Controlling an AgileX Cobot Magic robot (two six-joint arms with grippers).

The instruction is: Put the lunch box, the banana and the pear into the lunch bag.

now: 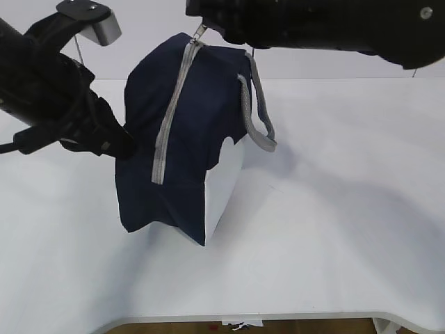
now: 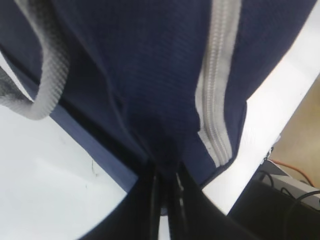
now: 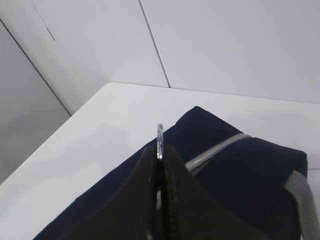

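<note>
The navy lunch bag [image 1: 188, 139] stands tilted on the white table [image 1: 334, 209], its top pulled up at the back. Its grey zipper [image 1: 170, 118] runs down the front face and looks closed. My right gripper [image 1: 201, 33] is shut on the metal ring pull [image 3: 160, 136] at the zipper's upper end. My left gripper [image 1: 126, 144] is shut on a fold of the bag's navy fabric [image 2: 150, 100] at its left side. A grey webbing handle [image 1: 259, 115] hangs on the right. The lunch box, the banana and the pear are out of view.
The table's front edge [image 1: 243, 316] runs along the bottom of the exterior view. In the left wrist view the table edge [image 2: 260, 130] lies close to the bag, with dark equipment and cables [image 2: 290, 200] beyond it. A white wall [image 3: 225, 45] stands behind the table.
</note>
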